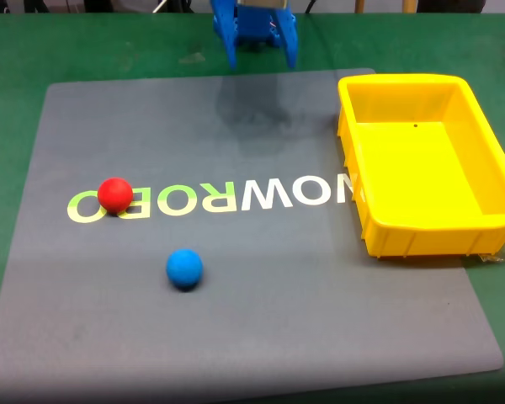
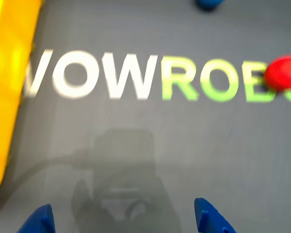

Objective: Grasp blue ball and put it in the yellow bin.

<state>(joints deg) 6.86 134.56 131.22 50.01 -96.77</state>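
Blue ball (image 1: 184, 268) loose, yellow bin (image 1: 421, 168) empty.
I see the matte ball on the grey mat, well left of the upright bin at the mat's right edge in the fixed view.

Bright blue plastic claw (image 1: 259, 63) with two tapered, pointed fingers (image 2: 211, 217).

A green table (image 1: 8, 50) spreads under everything in the fixed view, its cloth-like surface showing along the left edge, the top and the right side. On it lies a big grey mat (image 1: 236, 337) with rounded corners, printed with large lettering (image 1: 210, 198), white at one end and pale green at the other. The wrist view catches that same lettering (image 2: 136, 77), blurred. Soft overhead light throws a dim shadow on the mat. Dark shapes line the far edge, too cropped to identify.
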